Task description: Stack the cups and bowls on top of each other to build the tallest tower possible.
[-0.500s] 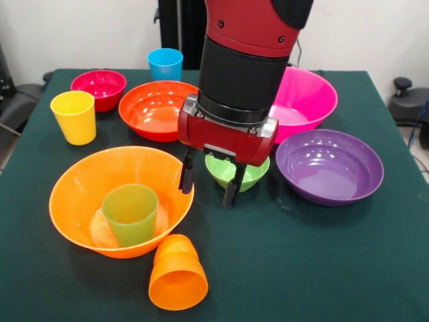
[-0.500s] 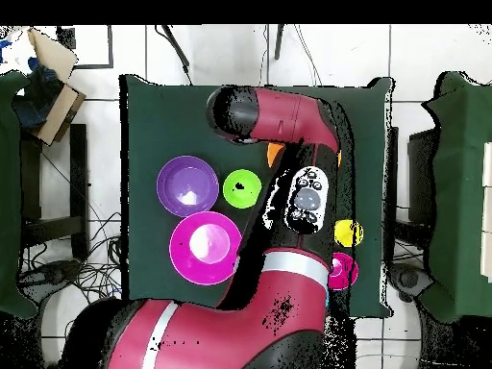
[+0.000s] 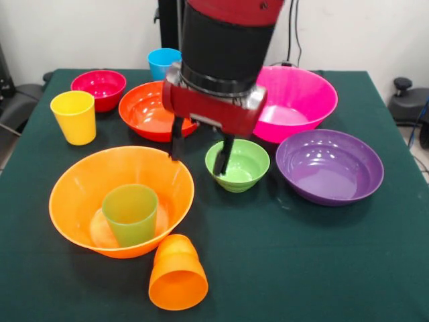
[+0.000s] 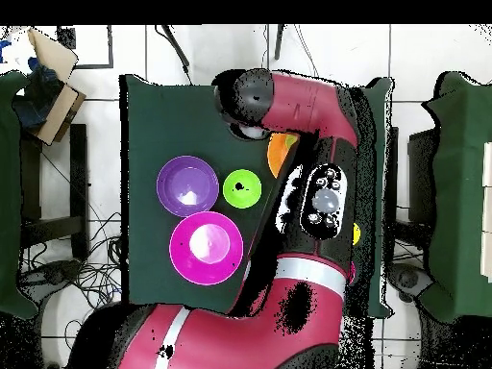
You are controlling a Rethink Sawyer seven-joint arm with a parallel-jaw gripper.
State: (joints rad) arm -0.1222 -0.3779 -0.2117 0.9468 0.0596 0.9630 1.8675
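My gripper (image 3: 200, 153) is open and empty. It hangs above the bare cloth in front of the small light green bowl (image 3: 244, 166). A green cup (image 3: 131, 213) stands upright inside the orange bowl. An orange cup (image 3: 177, 275) lies on its side in front of that bowl. A yellow cup (image 3: 74, 117) stands at the left and a blue cup (image 3: 163, 62) at the back. The crimson bowl (image 3: 98, 87), red-orange bowl (image 3: 144, 111), pink bowl (image 3: 305, 100) and purple bowl (image 3: 330, 168) sit apart on the table.
The green cloth table (image 3: 301, 268) ends close behind the blue cup. In the overhead view the arm (image 4: 317, 192) hides the right half of the table. The purple bowl (image 4: 186, 185), light green bowl (image 4: 242, 188) and pink bowl (image 4: 204, 247) show there.
The gripper has risen and moved slightly toward the table's near side, a little left in the front view. It stays open and empty. Cups and bowls have not moved.
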